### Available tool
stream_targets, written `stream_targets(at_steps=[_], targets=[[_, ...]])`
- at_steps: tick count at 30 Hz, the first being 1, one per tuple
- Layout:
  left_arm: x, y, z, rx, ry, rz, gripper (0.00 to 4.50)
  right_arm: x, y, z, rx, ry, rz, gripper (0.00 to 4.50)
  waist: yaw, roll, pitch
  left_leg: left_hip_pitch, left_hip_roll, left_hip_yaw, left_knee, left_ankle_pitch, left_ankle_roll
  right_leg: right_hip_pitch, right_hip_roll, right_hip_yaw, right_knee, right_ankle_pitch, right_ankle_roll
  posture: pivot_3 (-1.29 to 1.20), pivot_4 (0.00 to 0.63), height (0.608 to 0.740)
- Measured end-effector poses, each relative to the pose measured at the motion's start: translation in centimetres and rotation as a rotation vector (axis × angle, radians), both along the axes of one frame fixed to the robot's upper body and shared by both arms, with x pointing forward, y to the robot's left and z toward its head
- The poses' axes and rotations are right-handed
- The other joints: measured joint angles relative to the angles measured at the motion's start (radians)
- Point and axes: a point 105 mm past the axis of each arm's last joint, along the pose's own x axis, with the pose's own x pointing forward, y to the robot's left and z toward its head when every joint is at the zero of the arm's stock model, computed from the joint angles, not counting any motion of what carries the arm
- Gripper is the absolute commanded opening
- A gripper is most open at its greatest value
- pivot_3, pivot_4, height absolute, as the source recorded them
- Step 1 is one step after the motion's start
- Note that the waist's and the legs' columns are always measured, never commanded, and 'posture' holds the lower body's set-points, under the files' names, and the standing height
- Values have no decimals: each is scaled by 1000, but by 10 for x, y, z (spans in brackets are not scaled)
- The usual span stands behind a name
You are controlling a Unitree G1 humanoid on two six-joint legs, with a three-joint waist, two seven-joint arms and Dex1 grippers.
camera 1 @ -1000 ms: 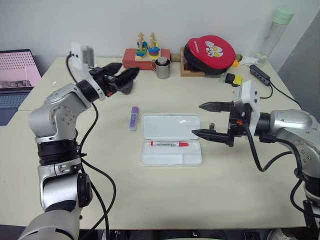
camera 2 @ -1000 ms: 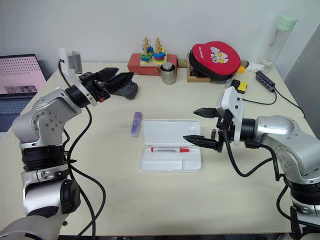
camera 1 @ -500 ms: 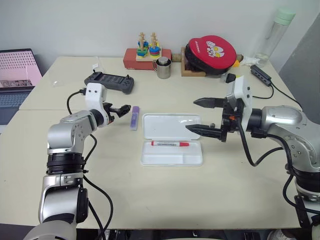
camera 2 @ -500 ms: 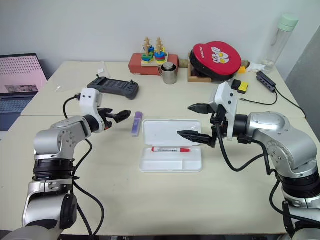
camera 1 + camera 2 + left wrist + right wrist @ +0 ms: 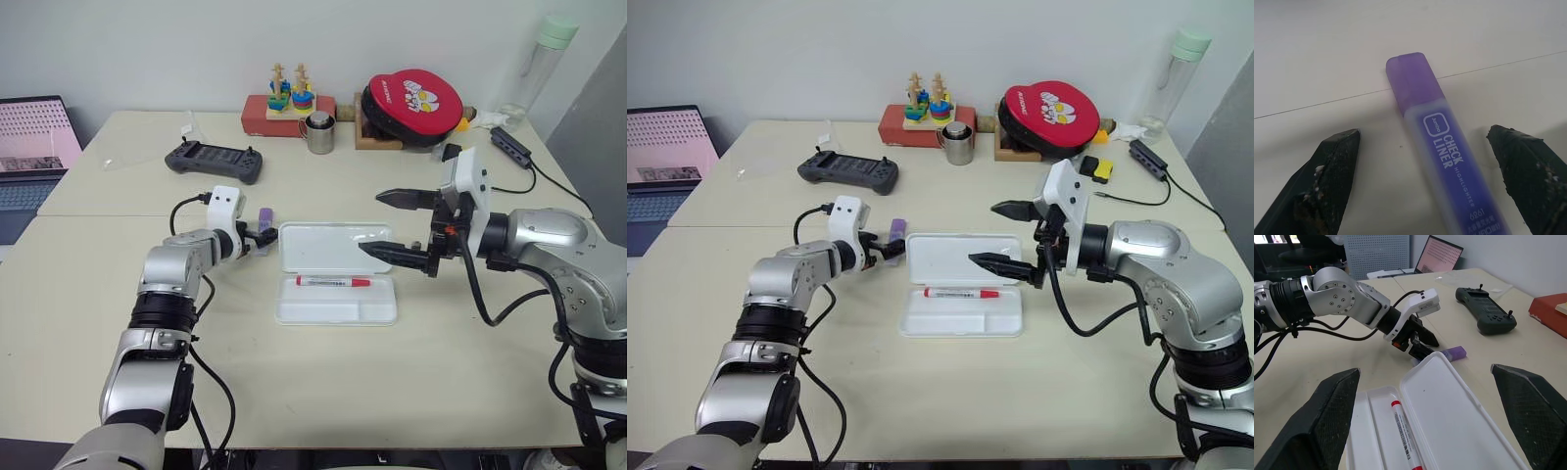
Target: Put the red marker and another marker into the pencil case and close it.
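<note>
The table [image 5: 294, 392] fills the frame. At centre, the pencil case [image 5: 336, 247] lies open, the red marker [image 5: 333, 282] in its lower tray. The right gripper [image 5: 392, 223] hovers spread, empty, right of centre. The left gripper [image 5: 1430, 161], fingers apart, straddles the purple highlighter [image 5: 1442, 161] left of the case.

You had bright, even light on the tabletop [image 5: 323, 392], soft shadows, and blurred close fingertips [image 5: 1327, 181] in the wrist views.

The purple highlighter [image 5: 1442, 147] lies on the pale tabletop [image 5: 1327, 49] between the left hand's [image 5: 1432, 186] spread black fingers [image 5: 1327, 181].
</note>
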Motion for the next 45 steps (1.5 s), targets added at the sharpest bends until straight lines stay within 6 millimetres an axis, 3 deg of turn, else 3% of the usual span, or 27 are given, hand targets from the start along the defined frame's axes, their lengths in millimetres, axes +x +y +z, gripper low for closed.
stream_targets(at_steps=[1, 14, 23, 25, 28, 30, 32, 34, 37, 45], targets=[[1, 1, 0, 4, 2, 2, 4073, 0, 0, 0, 0, 0, 0, 4500, 0, 0, 0, 0, 0, 0, 0, 0, 0, 0, 0, 0, 0, 0, 0, 0, 150, 740], [1, 3, -2, 17, 7, 8, 1267, -1, 1, 0, 0, -3, 3, 4500, -1, 0, 0, 0, 0, 0, 0, 0, 0, 0, 0, 0, 0, 0, 0, 0, 150, 740], [5, 17, 4, -16, -45, 74, 1190, -1, 0, 1, 3, -5, -1, 4500, -1, 0, 0, 0, 0, 0, 0, 0, 0, -1, 0, 0, 1, 0, 0, 0, 150, 740], [9, 20, 24, -110, -139, 67, 1190, -1, -1, 2, 4, -5, -2, 4500, -1, -1, 0, -2, 1, 0, 1, 0, 0, -3, 0, 0, 1, 0, 0, 0, 150, 740], [6, 10, 82, -231, -332, -86, 1190, -2, -3, 5, 16, -6, 2, 4500, -1, -1, 1, -3, 0, 0, 1, 0, 0, -3, -1, 0, 0, 0, 0, 0, 150, 740], [-17, -10, 120, -204, -440, -346, 1190, -3, -8, 8, 19, -8, 5, 4500, -2, -1, 1, -3, -1, 1, -1, 0, 0, -3, -1, 0, 0, 0, 0, 0, 150, 740], [-40, -37, 133, -174, -476, -580, 1190, -4, -13, 11, 19, -12, 0, 4500, -1, 0, 0, -2, -2, 0, 0, 0, 0, -2, -3, 0, 0, 0, 0, 0, 150, 740], [-81, -64, 98, -61, -322, -901, 1190, -7, -18, 7, -3, 11, 9, 4500, -5, 0, 0, -1, -1, 1, -1, 0, 0, -2, -2, 1, 0, 0, 0, 0, 150, 740], [-114, -84, 58, 48, -168, -1164, 1190, -7, -21, 3, -17, 26, 2, 4500, -5, 0, 0, -1, 0, 1, -1, 0, 0, -2, -1, 1, 0, 0, 0, 0, 150, 740], [-126, -82, 22, 211, -57, -1287, 1190, -20, -17, -14, -86, 65, 20, 4500, -2, 0, 0, -2, 1, 2, 0, 0, 0, -2, 1, 0, 0, 0, 0, 0, 150, 740]])
